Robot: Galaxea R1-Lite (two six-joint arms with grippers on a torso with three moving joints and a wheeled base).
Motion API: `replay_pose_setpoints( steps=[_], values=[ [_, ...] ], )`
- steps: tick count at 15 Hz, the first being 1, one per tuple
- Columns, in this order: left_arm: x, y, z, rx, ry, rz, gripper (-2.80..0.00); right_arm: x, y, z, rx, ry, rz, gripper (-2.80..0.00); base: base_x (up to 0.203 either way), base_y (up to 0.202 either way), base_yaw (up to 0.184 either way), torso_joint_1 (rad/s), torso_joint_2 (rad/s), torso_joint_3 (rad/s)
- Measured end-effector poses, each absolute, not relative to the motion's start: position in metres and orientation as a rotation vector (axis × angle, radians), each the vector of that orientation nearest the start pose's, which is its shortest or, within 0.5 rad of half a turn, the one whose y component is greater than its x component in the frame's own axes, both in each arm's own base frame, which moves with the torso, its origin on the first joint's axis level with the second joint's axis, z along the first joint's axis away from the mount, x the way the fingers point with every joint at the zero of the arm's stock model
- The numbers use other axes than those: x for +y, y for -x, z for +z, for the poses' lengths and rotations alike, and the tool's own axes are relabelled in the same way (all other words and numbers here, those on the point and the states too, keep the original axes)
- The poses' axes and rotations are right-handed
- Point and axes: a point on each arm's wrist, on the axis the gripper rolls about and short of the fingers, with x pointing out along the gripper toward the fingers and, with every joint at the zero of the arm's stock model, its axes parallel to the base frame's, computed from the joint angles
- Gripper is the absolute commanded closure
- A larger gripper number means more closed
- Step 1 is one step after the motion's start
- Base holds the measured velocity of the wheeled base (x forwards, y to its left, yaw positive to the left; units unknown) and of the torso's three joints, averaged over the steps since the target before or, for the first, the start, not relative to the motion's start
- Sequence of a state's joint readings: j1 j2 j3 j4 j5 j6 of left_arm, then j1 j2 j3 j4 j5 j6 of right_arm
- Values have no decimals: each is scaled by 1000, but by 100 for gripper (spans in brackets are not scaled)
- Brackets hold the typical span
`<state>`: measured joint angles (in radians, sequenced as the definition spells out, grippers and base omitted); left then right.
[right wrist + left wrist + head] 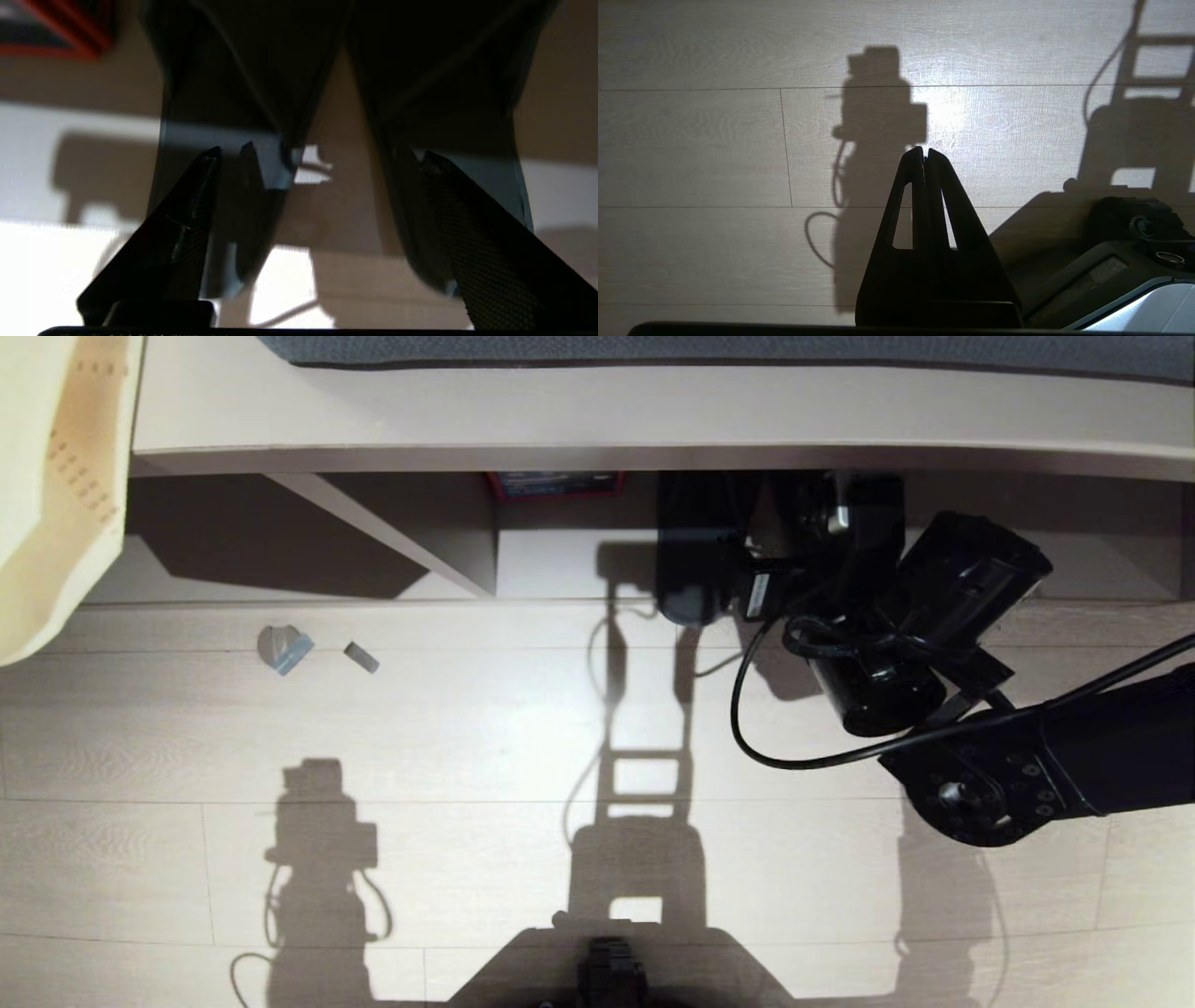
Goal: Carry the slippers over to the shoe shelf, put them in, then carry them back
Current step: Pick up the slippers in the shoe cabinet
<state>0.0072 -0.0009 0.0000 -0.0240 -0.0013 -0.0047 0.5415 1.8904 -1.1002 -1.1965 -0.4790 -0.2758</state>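
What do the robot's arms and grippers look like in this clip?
The right arm is black, built of cylindrical segments with a bolted round joint and a loose black cable. Both the left gripper and the right gripper have black tapering fingers; the left's have slotted cut-outs.

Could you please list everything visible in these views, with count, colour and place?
slippers: two, dark grey, side by side in the shoe shelf, heels at its front edge
shoe shelf: one, taupe-beige with pale base, under the bench board
red-edged box: one, at the back of the shelf
cushion: one, blue-grey, on the bench board
small grey pieces: two, on the wooden floor before the shelf
cream bag: one, far left
right gripper: black, open, just over the slippers
left gripper: black, shut, hanging over bare floor
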Motion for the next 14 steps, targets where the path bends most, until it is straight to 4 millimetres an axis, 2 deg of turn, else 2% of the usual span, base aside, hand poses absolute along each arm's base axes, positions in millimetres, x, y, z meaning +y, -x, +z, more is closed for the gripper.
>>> replay_pose_setpoints(
  steps=[5, 14],
  values=[
    [0, 23, 78, -25, 8, 6, 0, 185, -325, 254, -348, 131, -13, -280, 0, 0, 0, 0, 0, 0],
    [0, 23, 78, -23, 11, 5, 0, 193, -340, 269, -364, 159, -51, -280, 0, 0, 0, 0, 0, 0]
  ],
)
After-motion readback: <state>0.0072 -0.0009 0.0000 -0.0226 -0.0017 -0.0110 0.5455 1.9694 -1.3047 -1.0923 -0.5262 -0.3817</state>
